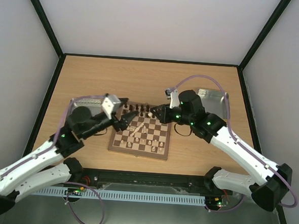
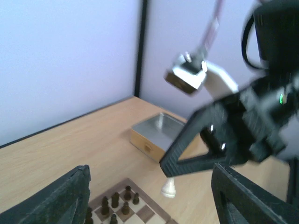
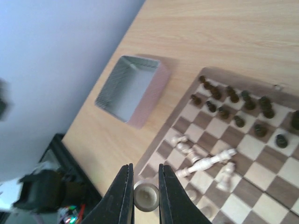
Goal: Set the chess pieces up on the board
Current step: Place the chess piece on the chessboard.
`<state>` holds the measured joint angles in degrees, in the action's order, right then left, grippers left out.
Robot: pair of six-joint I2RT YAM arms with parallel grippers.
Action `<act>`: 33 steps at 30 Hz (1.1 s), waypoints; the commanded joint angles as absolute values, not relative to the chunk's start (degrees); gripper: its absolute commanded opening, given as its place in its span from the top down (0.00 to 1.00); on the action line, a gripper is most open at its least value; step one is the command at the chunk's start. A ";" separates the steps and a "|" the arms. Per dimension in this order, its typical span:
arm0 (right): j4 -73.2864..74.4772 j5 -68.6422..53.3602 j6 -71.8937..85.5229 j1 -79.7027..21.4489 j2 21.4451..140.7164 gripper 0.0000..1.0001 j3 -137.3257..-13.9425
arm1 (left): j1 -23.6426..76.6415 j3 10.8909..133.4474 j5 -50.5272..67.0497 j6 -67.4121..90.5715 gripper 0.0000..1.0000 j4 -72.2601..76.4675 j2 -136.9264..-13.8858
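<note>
The board (image 1: 137, 148) lies in the middle of the table and also shows in the right wrist view (image 3: 261, 186). Several cream chess pieces (image 3: 205, 164) stand or lie toppled on its near half. My right gripper (image 3: 143, 170) is shut on a cream chess piece (image 3: 146, 196) and holds it above the board's far edge (image 1: 149, 115). From the left wrist view that held piece (image 2: 168, 187) hangs under the right gripper's fingertips (image 2: 174, 164). My left gripper (image 2: 152, 179) is open and empty, over the board's far left corner (image 1: 127, 117).
Dark brown chessmen (image 3: 233, 102) fill the board's far rows. A metal tray (image 1: 85, 104) stands left of the board, another (image 1: 212, 98) at the back right. The two grippers are close together over the board's far edge.
</note>
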<state>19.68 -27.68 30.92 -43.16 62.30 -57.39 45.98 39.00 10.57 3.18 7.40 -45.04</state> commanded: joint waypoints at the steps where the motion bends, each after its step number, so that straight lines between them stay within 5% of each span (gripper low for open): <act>1: 15.89 -15.86 29.26 -45.86 66.71 0.95 -59.88 | 45.79 39.30 -11.27 18.97 0.24 -0.96 -35.10; 15: 10.01 10.38 20.89 -71.80 91.64 0.95 -65.59 | 45.61 46.82 -33.87 24.78 0.15 -13.56 -22.67; 33: 12.08 12.60 18.16 -77.74 107.54 0.95 -74.46 | 45.61 45.74 -35.86 22.95 0.10 -15.62 -21.47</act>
